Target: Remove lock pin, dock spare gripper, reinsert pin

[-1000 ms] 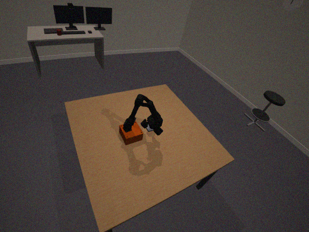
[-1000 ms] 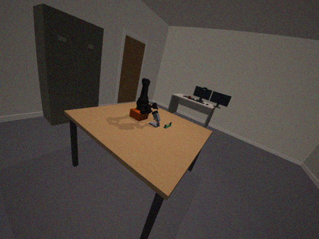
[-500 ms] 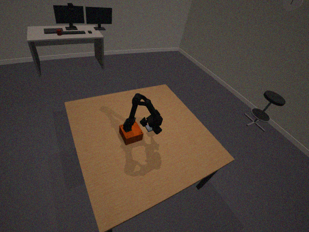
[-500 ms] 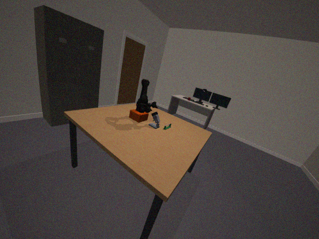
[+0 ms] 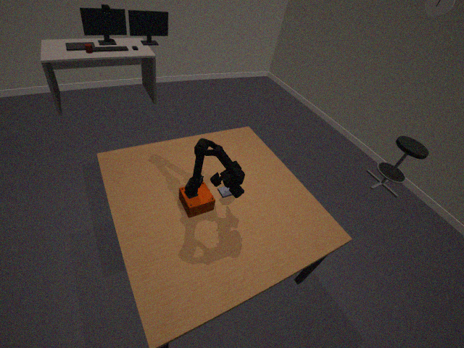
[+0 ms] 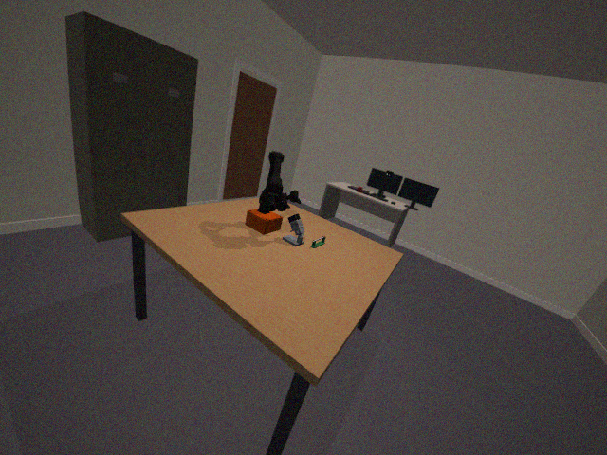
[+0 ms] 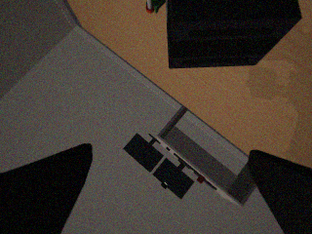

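Note:
The grey mount (image 6: 292, 239) (image 5: 224, 192) stands on the wooden table (image 5: 262, 239) (image 6: 274, 288) just beside the arm's orange base (image 5: 197, 202) (image 6: 264, 221). The spare gripper (image 6: 296, 224) stands a little tilted on the mount; in the wrist view it is the dark block (image 7: 229, 29) at the top. A small green piece with a red and white end, which looks like the lock pin (image 6: 318, 241) (image 7: 153, 5), lies on the table beyond the mount. My gripper (image 5: 225, 185) (image 6: 292, 196) (image 7: 171, 154) is open and empty, raised and clear of the spare gripper.
A desk with two monitors (image 5: 123, 22) (image 6: 401, 188) (image 7: 158, 163) stands by the far wall. A stool (image 5: 406, 153) is off to the right. The table's edges are far from the arm.

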